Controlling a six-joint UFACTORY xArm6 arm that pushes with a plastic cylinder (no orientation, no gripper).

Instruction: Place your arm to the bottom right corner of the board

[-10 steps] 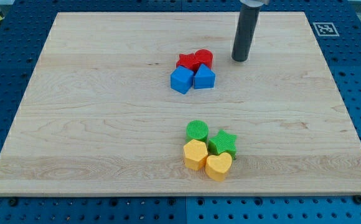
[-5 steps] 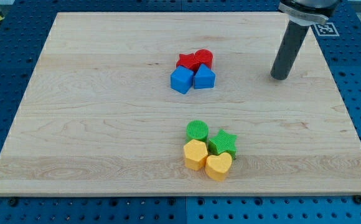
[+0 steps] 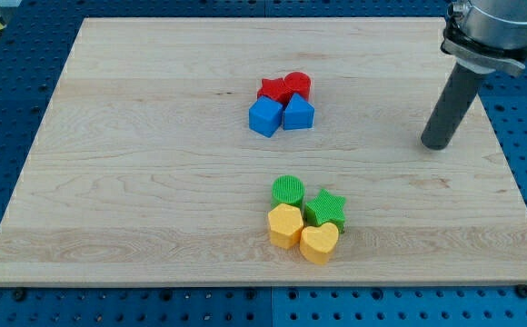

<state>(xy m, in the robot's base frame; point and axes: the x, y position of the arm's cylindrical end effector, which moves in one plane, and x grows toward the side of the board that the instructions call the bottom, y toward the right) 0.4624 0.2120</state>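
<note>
My tip (image 3: 435, 144) rests on the wooden board (image 3: 154, 182) near its right edge, about mid-height, well to the right of all the blocks. A red star (image 3: 272, 89) and a red cylinder (image 3: 298, 85) sit above a blue cube (image 3: 265, 117) and a blue triangular block (image 3: 298, 113) near the board's upper middle. Lower down are a green cylinder (image 3: 288, 191), a green star (image 3: 325, 208), a yellow hexagon (image 3: 285, 225) and a yellow heart (image 3: 319, 242), packed together.
The board lies on a blue perforated table (image 3: 9, 82). A black-and-white marker tag (image 3: 472, 41) sits at the board's top right corner.
My tip has moved from beside the red blocks toward the view's right and bottom, now near the board's right edge. No block has moved.
</note>
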